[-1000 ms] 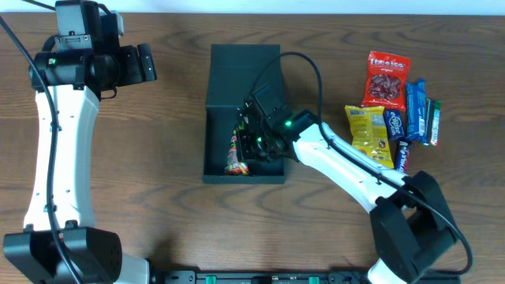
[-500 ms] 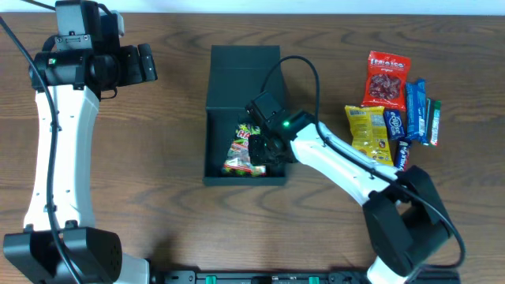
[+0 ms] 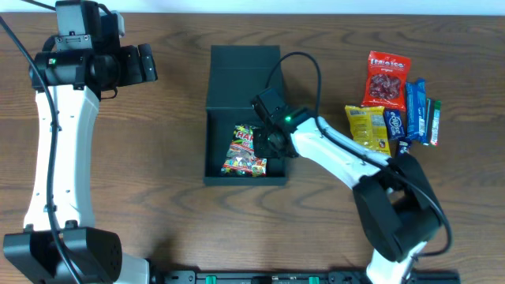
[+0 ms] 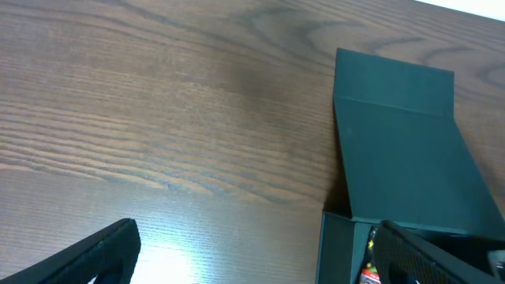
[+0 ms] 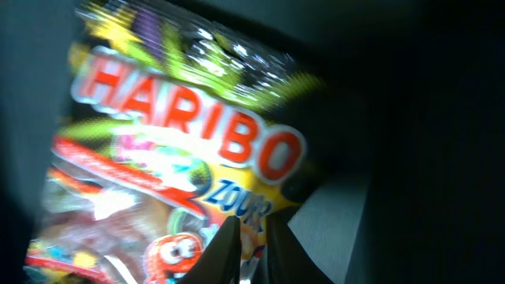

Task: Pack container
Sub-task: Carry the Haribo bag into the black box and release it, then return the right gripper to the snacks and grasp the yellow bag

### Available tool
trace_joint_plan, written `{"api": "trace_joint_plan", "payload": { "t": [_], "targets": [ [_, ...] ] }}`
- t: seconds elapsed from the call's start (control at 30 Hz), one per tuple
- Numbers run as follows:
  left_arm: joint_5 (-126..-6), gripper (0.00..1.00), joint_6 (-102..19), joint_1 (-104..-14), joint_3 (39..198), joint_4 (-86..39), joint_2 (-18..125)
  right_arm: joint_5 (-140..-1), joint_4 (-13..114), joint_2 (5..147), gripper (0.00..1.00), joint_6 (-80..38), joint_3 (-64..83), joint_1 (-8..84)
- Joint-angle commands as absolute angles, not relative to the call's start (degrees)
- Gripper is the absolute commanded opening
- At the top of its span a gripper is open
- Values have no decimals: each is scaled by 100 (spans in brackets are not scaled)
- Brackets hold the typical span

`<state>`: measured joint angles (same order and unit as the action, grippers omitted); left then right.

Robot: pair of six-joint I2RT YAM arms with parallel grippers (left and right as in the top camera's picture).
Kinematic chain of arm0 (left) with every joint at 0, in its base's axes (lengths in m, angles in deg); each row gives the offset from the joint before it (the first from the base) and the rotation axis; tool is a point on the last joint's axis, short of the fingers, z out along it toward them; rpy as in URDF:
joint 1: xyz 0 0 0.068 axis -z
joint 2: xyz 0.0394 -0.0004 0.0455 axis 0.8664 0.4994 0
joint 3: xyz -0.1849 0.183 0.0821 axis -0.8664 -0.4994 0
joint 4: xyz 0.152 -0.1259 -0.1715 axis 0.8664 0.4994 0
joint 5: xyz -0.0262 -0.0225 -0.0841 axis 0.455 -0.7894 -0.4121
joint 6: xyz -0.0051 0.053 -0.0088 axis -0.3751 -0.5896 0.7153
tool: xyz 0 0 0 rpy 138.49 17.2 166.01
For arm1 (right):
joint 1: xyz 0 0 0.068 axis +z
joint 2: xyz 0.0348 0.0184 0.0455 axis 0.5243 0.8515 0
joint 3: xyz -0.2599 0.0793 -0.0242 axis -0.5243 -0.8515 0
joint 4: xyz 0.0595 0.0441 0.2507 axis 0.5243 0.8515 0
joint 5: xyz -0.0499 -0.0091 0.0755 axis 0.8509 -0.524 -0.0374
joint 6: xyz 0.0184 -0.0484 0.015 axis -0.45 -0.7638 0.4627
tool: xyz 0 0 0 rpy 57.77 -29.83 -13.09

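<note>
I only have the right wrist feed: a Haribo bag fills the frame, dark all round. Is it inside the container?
Observer: Yes. In the overhead view the Haribo bag lies inside the container.
Operator: Where's the lid?
Observer: The flap lid is open, folded back on the far side.
Operator: What's left to pack?
Observer: A red bag, a yellow bag and several bars lie on the table, right of the container.
</note>
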<state>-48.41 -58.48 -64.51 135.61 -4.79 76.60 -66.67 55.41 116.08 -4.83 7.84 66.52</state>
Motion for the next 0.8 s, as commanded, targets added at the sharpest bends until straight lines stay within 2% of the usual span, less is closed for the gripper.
{"api": "trace_joint_plan", "payload": {
  "t": [0.0,0.37,0.67,0.73,0.77],
  "targets": [
    [-4841,95,-5952,-6462,13605,-459,7713,-6608,5468,11881,10,-708,749,6621],
    [-4843,95,-5955,-6462,13434,-529,7713,-7369,4465,11925,1,-1219,841,6639],
    [-5129,95,-5952,-6455,12798,-529,7715,-7749,4459,11920,1,-1849,928,6689],
    [-5383,100,-5952,-6453,12453,-562,7715,-7742,4585,11909,1,-1927,1103,6682],
    [-5490,92,-5952,-6453,12295,-579,7713,-7742,4660,11903,1,-2002,1203,6678]
  ]
}}
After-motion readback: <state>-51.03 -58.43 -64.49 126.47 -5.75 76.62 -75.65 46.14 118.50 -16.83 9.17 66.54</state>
